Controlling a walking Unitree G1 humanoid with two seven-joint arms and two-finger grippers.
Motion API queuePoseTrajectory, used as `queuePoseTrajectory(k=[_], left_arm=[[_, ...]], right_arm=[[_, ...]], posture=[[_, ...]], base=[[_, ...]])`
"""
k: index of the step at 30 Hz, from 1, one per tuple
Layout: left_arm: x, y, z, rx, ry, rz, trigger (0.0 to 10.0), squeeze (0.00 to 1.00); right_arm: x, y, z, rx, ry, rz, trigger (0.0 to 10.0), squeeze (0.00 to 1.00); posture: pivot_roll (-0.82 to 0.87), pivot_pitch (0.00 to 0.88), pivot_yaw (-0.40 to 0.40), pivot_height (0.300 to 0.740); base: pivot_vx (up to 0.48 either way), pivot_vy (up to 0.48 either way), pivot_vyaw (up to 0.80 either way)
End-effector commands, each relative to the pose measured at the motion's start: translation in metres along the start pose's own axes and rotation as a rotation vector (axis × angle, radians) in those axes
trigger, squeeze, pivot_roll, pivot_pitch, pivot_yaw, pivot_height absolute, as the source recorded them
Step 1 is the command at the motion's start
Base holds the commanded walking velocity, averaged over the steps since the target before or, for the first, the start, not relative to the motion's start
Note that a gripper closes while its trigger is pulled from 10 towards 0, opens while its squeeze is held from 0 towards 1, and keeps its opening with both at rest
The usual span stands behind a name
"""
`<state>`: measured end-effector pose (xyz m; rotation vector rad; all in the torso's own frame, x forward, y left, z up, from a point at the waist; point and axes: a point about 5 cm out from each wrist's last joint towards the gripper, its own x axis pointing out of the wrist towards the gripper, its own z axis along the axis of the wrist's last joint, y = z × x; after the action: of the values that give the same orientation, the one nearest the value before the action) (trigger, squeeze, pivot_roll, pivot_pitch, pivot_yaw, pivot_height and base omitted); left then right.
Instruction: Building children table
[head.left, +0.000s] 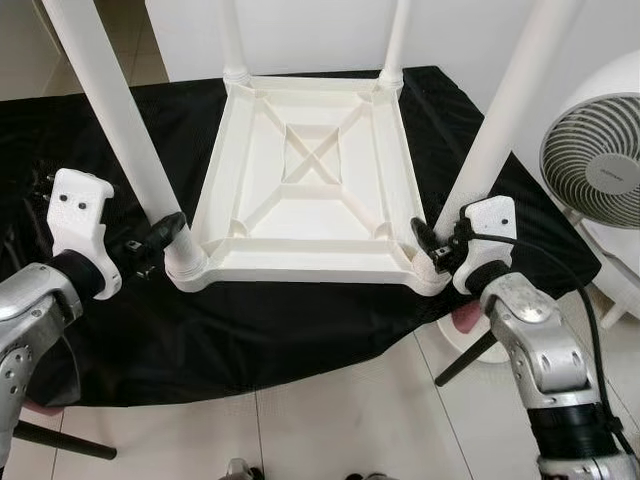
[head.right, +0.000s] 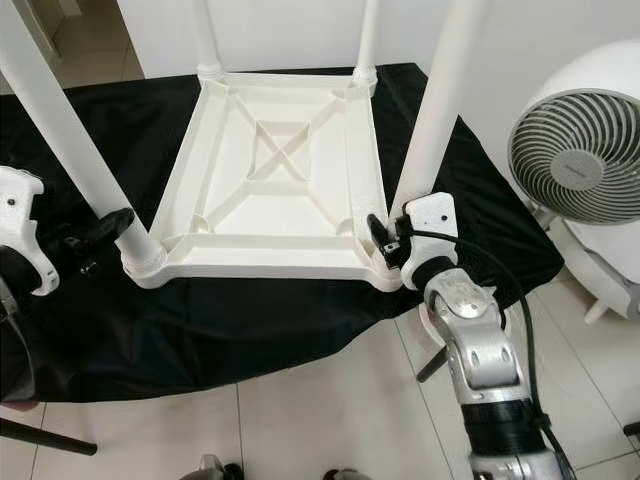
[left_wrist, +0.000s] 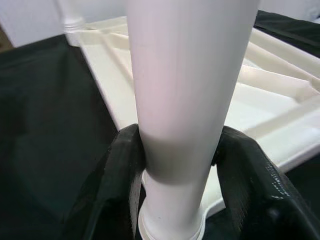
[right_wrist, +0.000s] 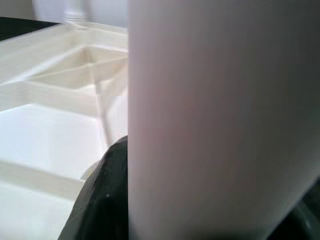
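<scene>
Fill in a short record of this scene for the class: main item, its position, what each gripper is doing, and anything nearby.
Main item: white table top, upside down, four legs up
Surface: black cloth
Left gripper: fingers closed around near-left leg
Right gripper: at base of near-right leg, shut on it
Nearby: white fan, to the robot's right

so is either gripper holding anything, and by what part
Yes. The left gripper clamps the near-left table leg just above its socket; the right gripper grips the near-right table leg near its base.
</scene>
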<state>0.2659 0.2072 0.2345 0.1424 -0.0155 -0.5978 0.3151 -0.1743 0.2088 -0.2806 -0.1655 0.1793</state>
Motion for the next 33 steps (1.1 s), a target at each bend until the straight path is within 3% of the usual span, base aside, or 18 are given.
queuePoseTrajectory(k=[1,5,9,11,16,21,22,27,33], left_arm=[[0.004,-0.056,0.017,-0.014,-0.099,-0.491,0.0,0.00],[0.000,-0.059,0.017,-0.017,-0.089,-0.515,0.0,0.00],[-0.011,-0.057,0.017,-0.013,-0.057,-0.517,0.0,0.00],[-0.011,-0.057,0.017,-0.013,-0.057,-0.517,0.0,0.00],[-0.015,-0.041,0.016,0.007,-0.036,-0.422,0.0,0.00],[-0.016,-0.035,0.014,0.017,-0.023,-0.387,0.0,0.00],[-0.019,-0.025,0.012,0.027,-0.007,-0.336,0.0,0.00],[-0.026,-0.010,0.013,0.043,0.003,-0.265,0.0,0.00],[-0.025,-0.013,0.023,0.009,-0.064,-0.275,0.0,0.00]], right_arm=[[0.006,0.022,0.000,-0.145,0.003,0.019,10.0,0.00],[0.007,0.028,-0.001,-0.144,-0.002,0.035,10.0,0.00],[0.011,0.052,-0.002,-0.102,-0.017,0.101,10.0,0.00],[0.011,0.052,-0.002,-0.102,-0.017,0.101,10.0,0.00],[0.020,0.080,0.006,-0.047,-0.068,0.191,10.0,0.00],[0.022,0.086,0.010,-0.040,-0.084,0.214,10.0,0.00],[0.023,0.095,0.015,-0.033,-0.108,0.251,10.0,0.00],[0.024,0.112,0.027,-0.004,-0.157,0.329,10.0,0.00],[0.027,0.116,0.032,0.015,-0.191,0.344,10.0,0.00]], posture=[[-0.05,0.145,0.029,0.740],[-0.05,0.145,0.029,0.740],[-0.04,0.144,0.028,0.740],[-0.04,0.144,0.028,0.740],[-0.04,0.140,0.021,0.740],[-0.04,0.138,0.019,0.740],[-0.04,0.135,0.017,0.740],[-0.04,0.132,0.017,0.740],[-0.04,0.126,0.013,0.740]], base=[[0.000,0.000,0.00],[0.000,0.000,0.00],[0.000,0.000,0.00],[0.000,0.000,0.00],[0.000,0.000,0.00],[0.000,0.000,0.00],[0.000,0.000,0.00],[0.000,0.000,0.00],[0.000,0.000,0.00]])
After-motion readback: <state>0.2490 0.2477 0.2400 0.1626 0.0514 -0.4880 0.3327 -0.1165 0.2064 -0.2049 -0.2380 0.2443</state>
